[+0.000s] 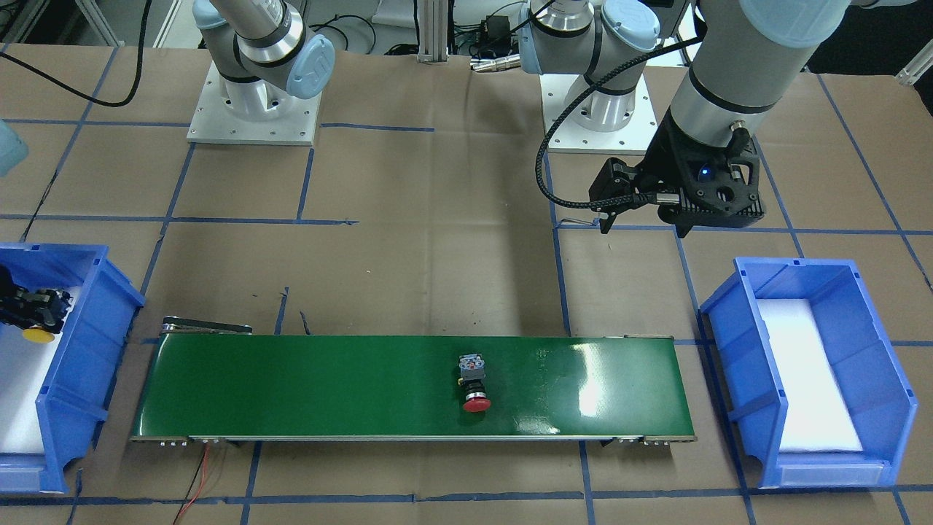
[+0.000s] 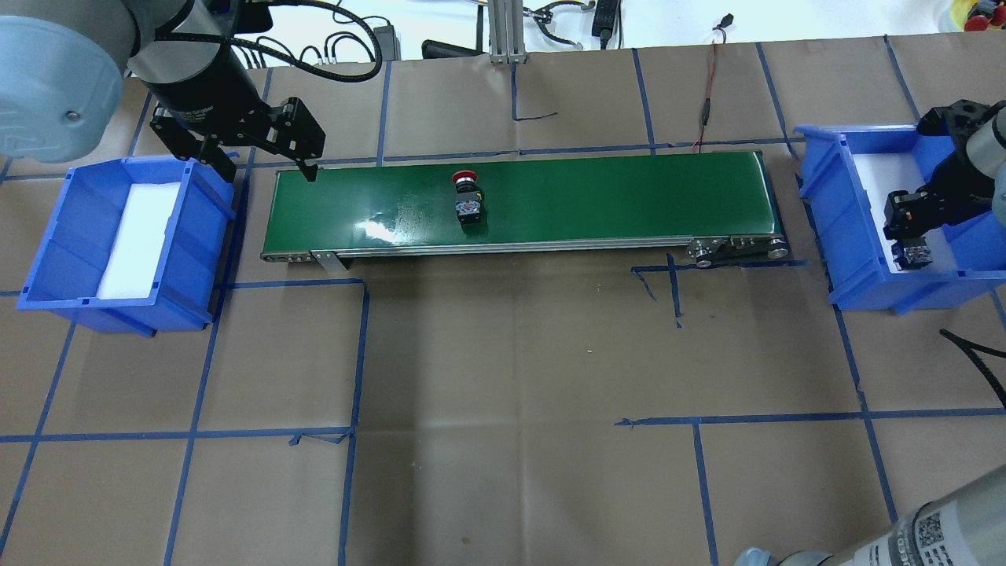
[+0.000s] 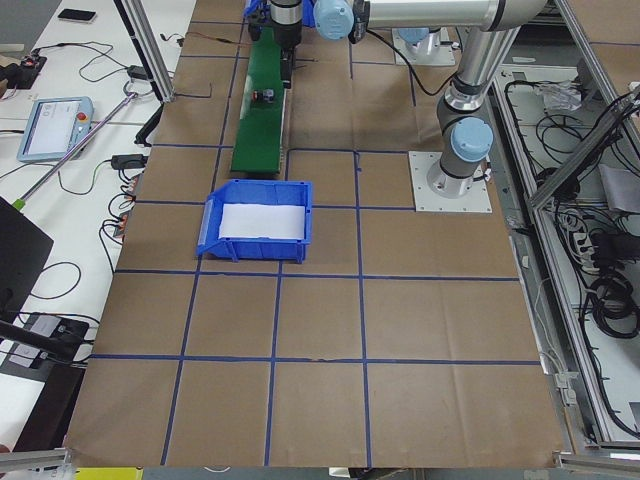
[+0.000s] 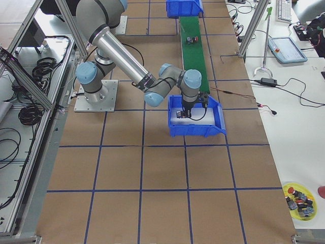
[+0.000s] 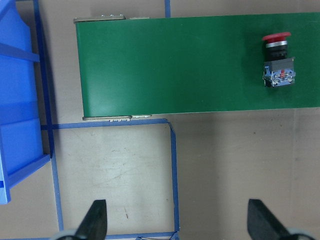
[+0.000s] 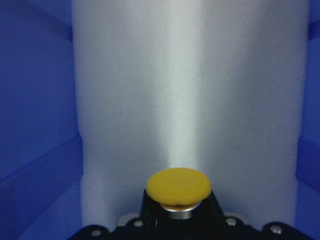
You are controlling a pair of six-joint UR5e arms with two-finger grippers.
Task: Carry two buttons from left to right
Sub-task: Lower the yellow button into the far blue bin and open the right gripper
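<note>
The red button (image 1: 476, 384) lies on its side on the green conveyor belt (image 1: 313, 386), a little toward the robot's left of the belt's middle; it also shows in the overhead view (image 2: 468, 198) and the left wrist view (image 5: 278, 60). My left gripper (image 2: 267, 167) is open and empty, and hangs above the bare table by the belt's left end, just off the near edge. My right gripper (image 2: 908, 228) is shut on the yellow button (image 6: 178, 186), low inside the right blue bin (image 2: 837, 220) over its white foam. The yellow cap also shows in the front-facing view (image 1: 38, 335).
The left blue bin (image 2: 55, 228) with a white foam pad stands just left of the belt and holds nothing. A red and black wire (image 2: 705, 94) runs from the belt's far side. A yellow dish of spare parts (image 4: 299, 201) sits far off in the exterior right view.
</note>
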